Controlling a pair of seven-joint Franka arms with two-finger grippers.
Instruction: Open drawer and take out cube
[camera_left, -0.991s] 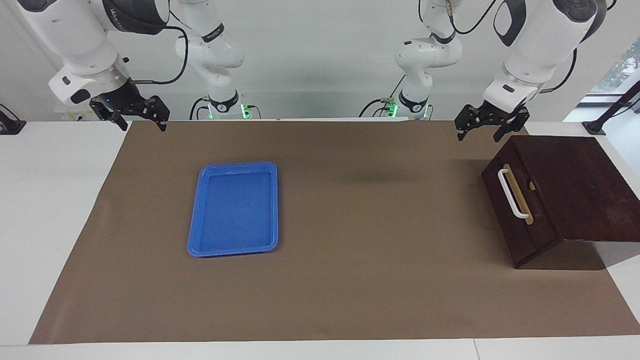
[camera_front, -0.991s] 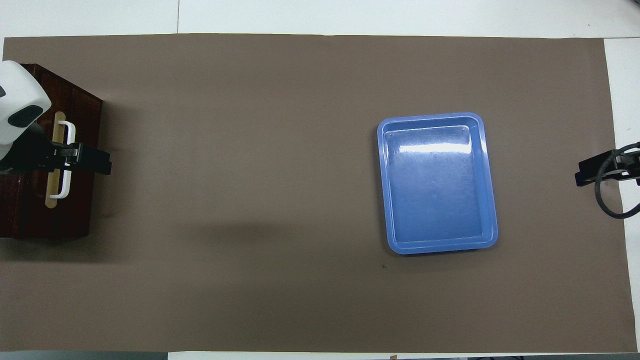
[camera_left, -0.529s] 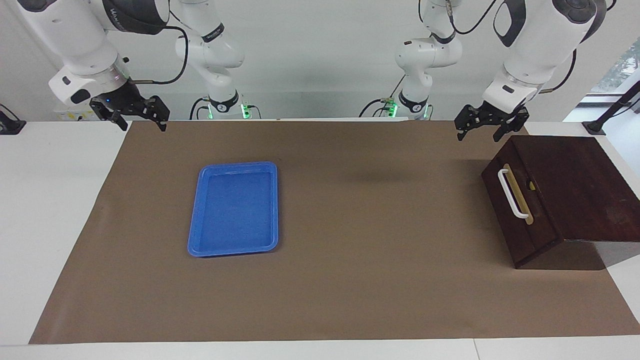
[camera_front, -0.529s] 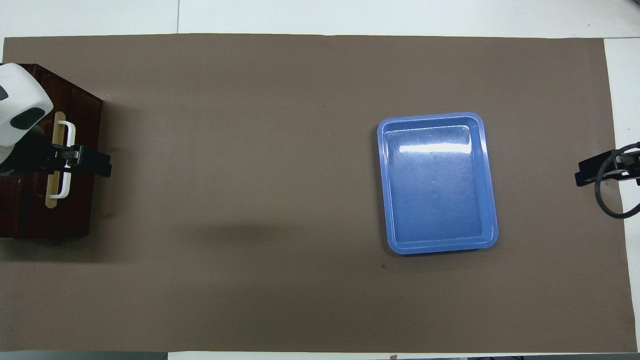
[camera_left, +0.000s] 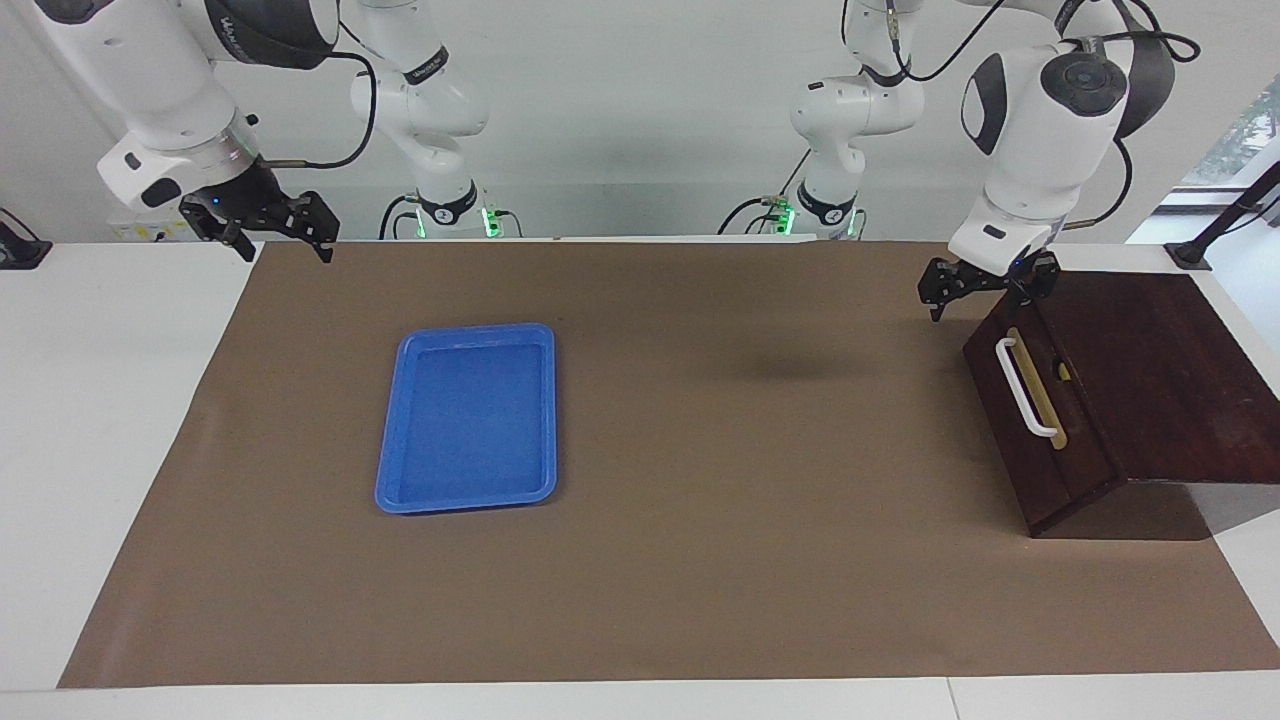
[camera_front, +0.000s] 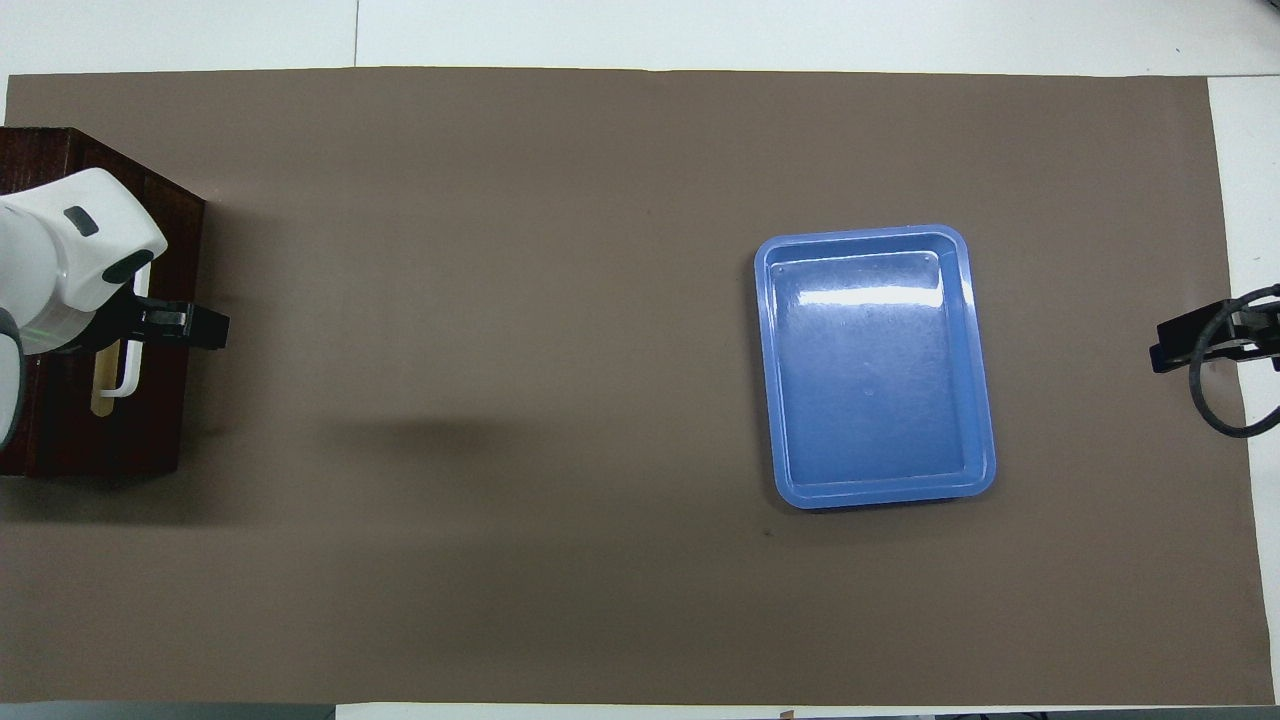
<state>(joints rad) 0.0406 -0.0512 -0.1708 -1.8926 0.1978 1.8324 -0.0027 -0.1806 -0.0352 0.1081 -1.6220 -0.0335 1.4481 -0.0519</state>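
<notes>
Overhead view: drawer (camera_front: 150, 430) partly arm-covered.

One cam's sitting high across the bench (camera_left: 640, 700), facing the robots; the other's looking steeply down from their end. Both are covering the same brown mat (camera_left: 700, 560), half a turn apart.

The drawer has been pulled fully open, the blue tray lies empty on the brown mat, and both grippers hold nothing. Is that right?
Not quite. In the facing view the drawer is shut, with only a sliver of yellow showing by its white handle. The rest stands: the blue tray is empty, and the left gripper and right gripper hold nothing.
</notes>
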